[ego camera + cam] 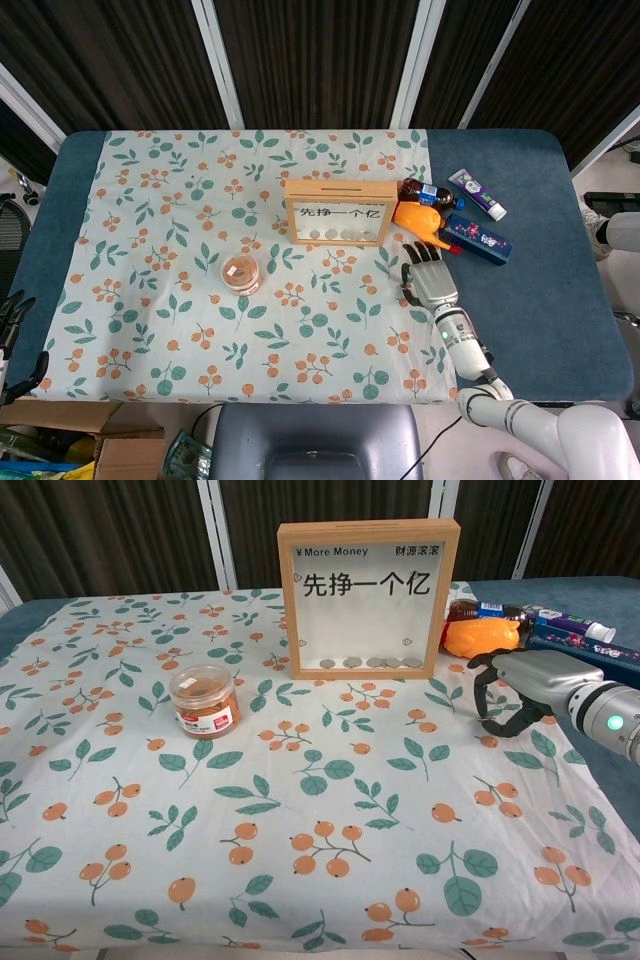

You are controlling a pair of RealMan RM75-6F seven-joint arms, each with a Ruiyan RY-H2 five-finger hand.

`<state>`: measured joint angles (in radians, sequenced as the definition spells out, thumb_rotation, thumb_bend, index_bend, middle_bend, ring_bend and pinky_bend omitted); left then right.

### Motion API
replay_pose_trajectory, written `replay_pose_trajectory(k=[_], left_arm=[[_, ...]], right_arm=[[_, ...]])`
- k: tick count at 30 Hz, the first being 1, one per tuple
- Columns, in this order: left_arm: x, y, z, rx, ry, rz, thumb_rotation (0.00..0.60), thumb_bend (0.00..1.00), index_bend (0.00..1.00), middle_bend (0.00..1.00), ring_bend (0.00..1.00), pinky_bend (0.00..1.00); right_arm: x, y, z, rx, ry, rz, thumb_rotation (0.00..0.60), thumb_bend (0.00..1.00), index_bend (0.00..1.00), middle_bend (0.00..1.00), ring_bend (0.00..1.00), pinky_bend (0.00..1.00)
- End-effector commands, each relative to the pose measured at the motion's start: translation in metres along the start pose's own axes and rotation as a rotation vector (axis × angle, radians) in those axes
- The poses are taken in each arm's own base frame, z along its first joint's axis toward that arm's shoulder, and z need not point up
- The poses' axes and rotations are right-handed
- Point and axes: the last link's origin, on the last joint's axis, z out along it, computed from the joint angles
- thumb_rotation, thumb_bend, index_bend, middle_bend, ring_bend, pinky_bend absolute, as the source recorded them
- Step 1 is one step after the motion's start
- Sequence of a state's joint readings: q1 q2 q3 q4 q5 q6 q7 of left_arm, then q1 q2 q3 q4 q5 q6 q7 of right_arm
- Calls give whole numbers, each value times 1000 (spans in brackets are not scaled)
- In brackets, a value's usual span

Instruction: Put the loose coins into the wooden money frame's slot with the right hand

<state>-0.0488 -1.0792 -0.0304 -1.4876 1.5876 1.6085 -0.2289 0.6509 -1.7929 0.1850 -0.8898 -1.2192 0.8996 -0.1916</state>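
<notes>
- Your right hand (522, 688) has its fingers (484, 687) curled downward and spread apart, tips at or near the floral tablecloth (300, 800); whether they touch it, or pinch anything, cannot be told, but a thin silvery sliver, likely a coin, is visible between them.
- Seen from the head camera, the same right hand (428, 278) sits palm down close to the cloth's right edge, with the bare blue table (545, 300) just beyond it.
- Its forearm runs back from the wrist toward the near right corner of the table.
- Just behind the fingertips lies an orange toy (481, 637), with a dark soda bottle (480, 609), a blue box (585, 648) and a toothpaste tube (477, 194) crowded near it.
- The wooden money frame (368, 598) stands upright left of the hand, near but apart, its slot (339, 184) in the top edge; coins (370, 663) lie along the bottom behind its glass.
- No loose coins can be made out on the cloth.
- Open cloth stretches in front of the frame and to the hand's left.
- A small lidded jar (204, 700) stands well apart to the left.
- Your left hand (14, 325) hangs off the table's near left edge, fingers spread, holding nothing.
</notes>
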Motion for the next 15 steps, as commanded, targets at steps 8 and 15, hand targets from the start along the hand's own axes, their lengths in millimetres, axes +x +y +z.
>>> replay_pose_trajectory(k=[8, 15], left_arm=[[0, 0, 0, -2, -1, -3, 600, 448, 0, 0, 0, 0], [0, 0, 0, -3, 0, -4, 600, 447, 0, 0, 0, 0]], right_arm=[[2, 0, 1, 1, 9, 6, 600, 530, 681, 205, 37, 105], [3, -2, 1, 6, 12, 0, 600, 603, 705, 223, 49, 111]])
